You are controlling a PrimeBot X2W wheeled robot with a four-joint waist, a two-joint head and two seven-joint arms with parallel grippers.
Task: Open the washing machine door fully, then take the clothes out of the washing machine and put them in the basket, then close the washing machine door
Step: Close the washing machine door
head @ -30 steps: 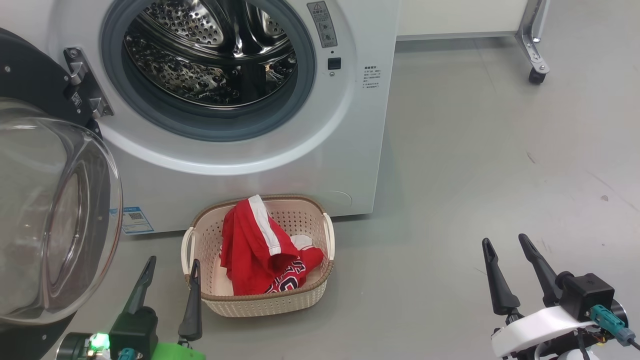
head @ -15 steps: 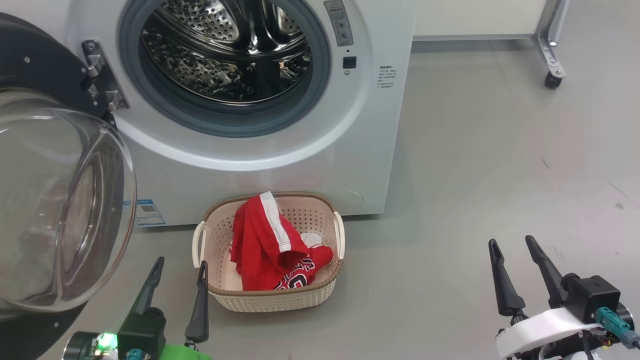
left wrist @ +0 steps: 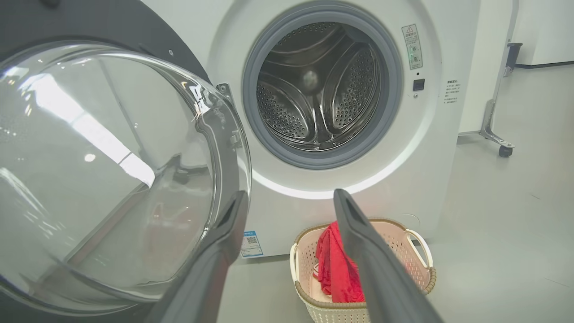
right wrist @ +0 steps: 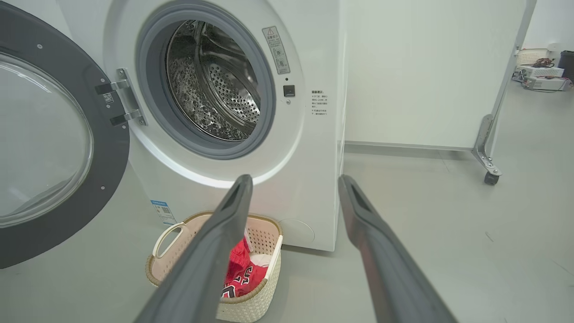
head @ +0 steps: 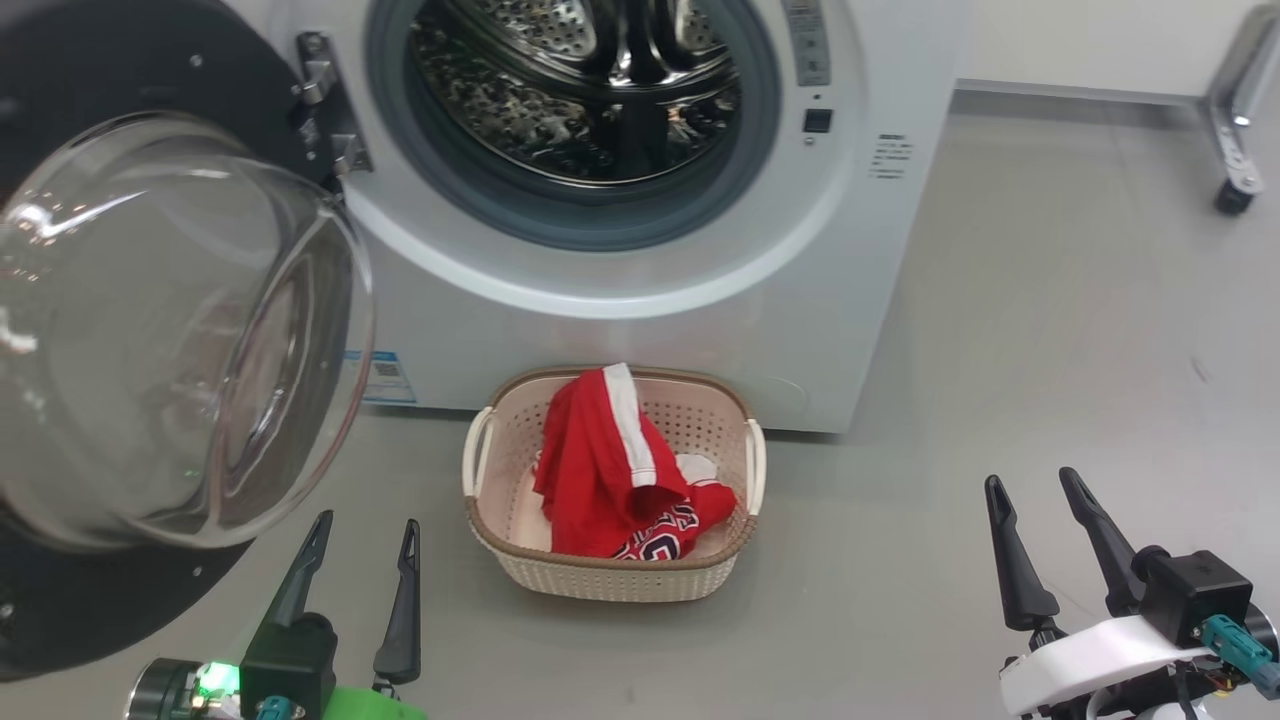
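Observation:
The washing machine [head: 690,330] [left wrist: 403,179] [right wrist: 309,188] stands with its steel drum bare. Its door [head: 170,330] [left wrist: 112,170] [right wrist: 49,143], black rim around a clear glass bowl, is swung wide open to the left. The red clothes [head: 615,470] [left wrist: 336,269] [right wrist: 240,273] lie heaped in the cream basket [head: 620,580] [left wrist: 421,264] [right wrist: 168,242] on the floor before the machine. My left gripper [head: 365,525] [left wrist: 289,197] hovers open, low at the left, just right of the door's lower edge. My right gripper [head: 1035,480] [right wrist: 293,179] is open at the lower right, apart from everything.
A white panel on a metal leg with a caster [head: 1232,195] [right wrist: 491,178] stands behind the machine at the right. Grey floor [head: 1050,350] stretches to the right of the basket. A blue label [head: 380,375] sits low on the machine's front.
The head camera has turned left, so machine, door and basket shift rightward in view. Both grippers stay open and keep their places at the bottom corners.

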